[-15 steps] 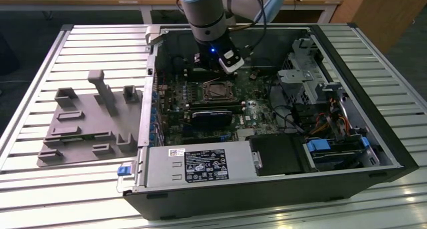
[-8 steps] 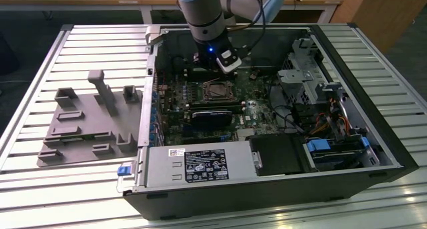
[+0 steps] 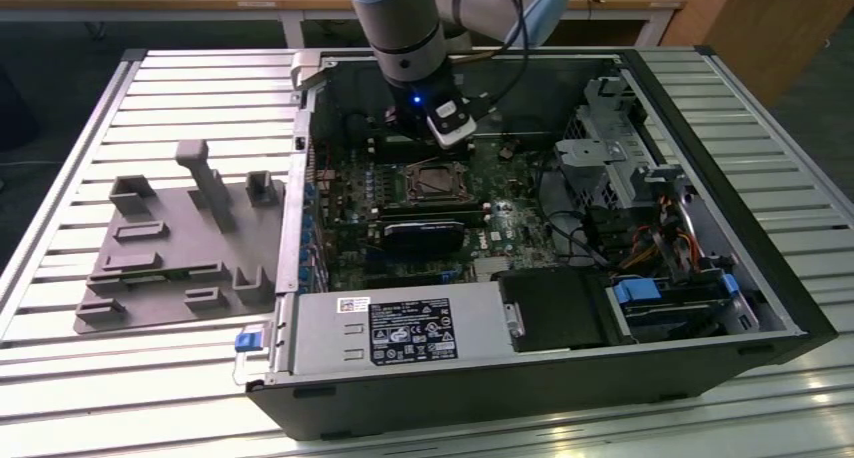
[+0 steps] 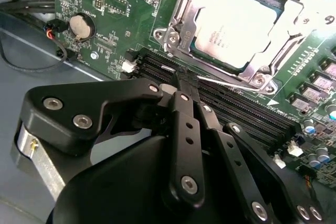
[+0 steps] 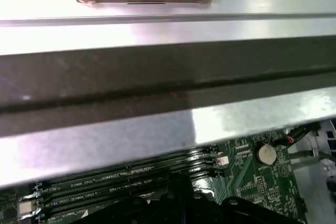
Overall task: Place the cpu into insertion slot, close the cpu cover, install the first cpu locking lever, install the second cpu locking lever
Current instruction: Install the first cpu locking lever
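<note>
Exterior view: grey robot arm reaching down into an open black desktop computer case that lies on a slatted metal tabletop. The black multi-link hand hangs low over the green motherboard, just beside the processor socket. A grey moulded fixture tray sits on the tabletop well apart from the hand, towards the exterior view's left.

Second wrist view: hand with its fingers drawn together to a narrow point. The tips meet the near end of a thin silvery wire locking lever; whether the lever is actually pinched cannot be told. Just beyond the tips, the small square silver-grey cpu is seated in its slot. The silvery hinged-frame cpu cover lies flat around it, the chip top showing through the square opening. Long black memory slots run between the hand and the socket. A round silver coin cell sits on the board off to one side of the hand.

First wrist view: bright sheet-metal case wall ahead of the hand, with the memory slots and coin cell nearer to it.
</note>
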You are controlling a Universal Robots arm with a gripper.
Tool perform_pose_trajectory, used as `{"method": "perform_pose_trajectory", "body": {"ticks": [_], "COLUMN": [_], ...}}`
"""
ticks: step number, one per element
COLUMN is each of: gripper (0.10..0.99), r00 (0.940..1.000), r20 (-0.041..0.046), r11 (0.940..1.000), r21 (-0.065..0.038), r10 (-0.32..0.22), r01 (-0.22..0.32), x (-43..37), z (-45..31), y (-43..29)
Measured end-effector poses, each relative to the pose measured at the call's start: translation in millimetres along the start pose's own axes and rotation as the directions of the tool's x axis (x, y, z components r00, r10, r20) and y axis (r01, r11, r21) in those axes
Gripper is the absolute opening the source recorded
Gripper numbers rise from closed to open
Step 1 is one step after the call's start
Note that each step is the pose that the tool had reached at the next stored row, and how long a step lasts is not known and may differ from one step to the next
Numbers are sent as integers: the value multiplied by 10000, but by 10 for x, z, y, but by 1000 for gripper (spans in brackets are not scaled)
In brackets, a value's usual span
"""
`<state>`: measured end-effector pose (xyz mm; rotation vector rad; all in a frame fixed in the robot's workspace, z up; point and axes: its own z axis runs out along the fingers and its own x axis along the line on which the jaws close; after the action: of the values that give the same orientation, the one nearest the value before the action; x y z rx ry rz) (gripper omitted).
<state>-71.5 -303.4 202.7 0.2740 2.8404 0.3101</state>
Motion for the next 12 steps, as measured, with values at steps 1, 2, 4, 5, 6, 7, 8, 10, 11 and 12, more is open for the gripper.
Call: {"method": "perform_pose_trajectory", "body": {"ticks": [1, 2, 4, 5, 6, 7, 8, 10, 11, 12], "gripper": [102, 102, 102, 102, 102, 102, 102, 102, 102, 102], "r00": [10000, 9999, 9997, 9996, 9995, 9994, 9994, 9993, 9993, 9992], "r20": [15, 30, 57, 68, 77, 82, 86, 93, 96, 98], "r11": [10000, 9999, 9997, 9996, 9995, 9994, 9994, 9993, 9993, 9992], "r21": [15, 30, 56, 69, 79, 85, 89, 98, 101, 105], "r10": [61, 118, 221, 268, 302, 321, 333, 355, 366, 376], "r01": [-61, -118, -222, -269, -303, -322, -333, -356, -367, -377], "x": [7, 15, 29, 31, 32, 32, 33, 36, 36, 38], "z": [1, 2, 3, 4, 6, 9, 12, 20, 23, 27], "y": [2, 3, 5, 5, 5, 4, 4, 2, 1, 1]}}
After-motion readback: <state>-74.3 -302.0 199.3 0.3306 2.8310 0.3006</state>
